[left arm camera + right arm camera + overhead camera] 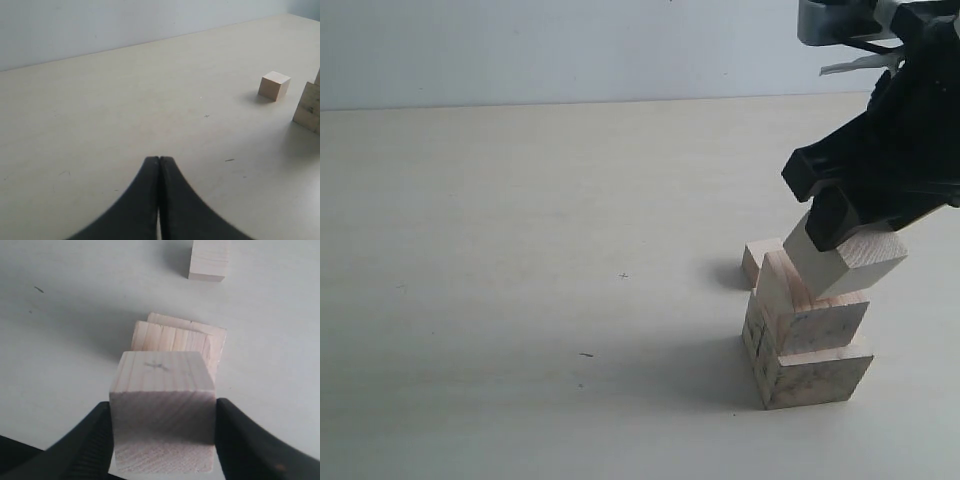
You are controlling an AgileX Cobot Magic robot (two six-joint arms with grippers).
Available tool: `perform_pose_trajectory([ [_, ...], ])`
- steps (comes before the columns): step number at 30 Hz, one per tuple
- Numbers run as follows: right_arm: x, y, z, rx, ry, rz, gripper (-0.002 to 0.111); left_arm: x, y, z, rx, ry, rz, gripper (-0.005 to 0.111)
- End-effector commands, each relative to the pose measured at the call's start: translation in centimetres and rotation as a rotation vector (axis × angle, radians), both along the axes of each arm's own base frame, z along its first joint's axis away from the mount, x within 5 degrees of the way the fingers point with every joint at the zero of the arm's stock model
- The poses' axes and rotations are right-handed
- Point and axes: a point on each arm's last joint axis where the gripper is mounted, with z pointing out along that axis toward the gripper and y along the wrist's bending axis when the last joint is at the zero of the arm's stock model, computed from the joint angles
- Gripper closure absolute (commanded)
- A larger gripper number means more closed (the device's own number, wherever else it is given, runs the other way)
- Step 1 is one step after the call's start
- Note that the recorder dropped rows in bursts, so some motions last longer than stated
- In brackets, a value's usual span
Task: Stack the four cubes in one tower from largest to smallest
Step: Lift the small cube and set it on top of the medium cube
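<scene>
Exterior view: the right gripper (865, 215) is clamped on the third cube (848, 265), which is tilted above the second-largest cube (815, 322). That cube sits on the largest cube (815, 375). The held cube overhangs to the right, and contact cannot be confirmed. The smallest cube (757, 258) rests on the table (520, 300), just beyond the stack.

Left wrist view: the left gripper (159, 190) has its jaws pressed together, empty, well apart from the stack.

Right wrist view: the held cube fills the jaws, with the striped top of the second-largest cube just past it.

Judgement: placement requires levelling the cube and shifting it left.

Bare lab-style test bench: pale tabletop (520, 300), blank white wall (570, 50).
</scene>
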Motion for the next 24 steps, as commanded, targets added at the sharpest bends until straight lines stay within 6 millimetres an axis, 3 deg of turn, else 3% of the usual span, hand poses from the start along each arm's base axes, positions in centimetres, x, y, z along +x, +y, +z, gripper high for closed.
perform_pose_trajectory([
  [1,0.33,-0.05,-0.1,-0.003,-0.005,-0.009,0.094,0.01,0.05,-0.02,-0.002,-0.01,0.007,0.107],
  [16,0.94,0.14,-0.98,-0.022,0.025,-0.008,0.093,0.01,0.05,-0.02,-0.002,-0.01,0.007,0.107],
  [24,0.94,0.16,-0.97,-0.02,0.026,-0.008,0.062,0.01,0.05,-0.02,-0.002,-0.01,0.007,0.107],
])
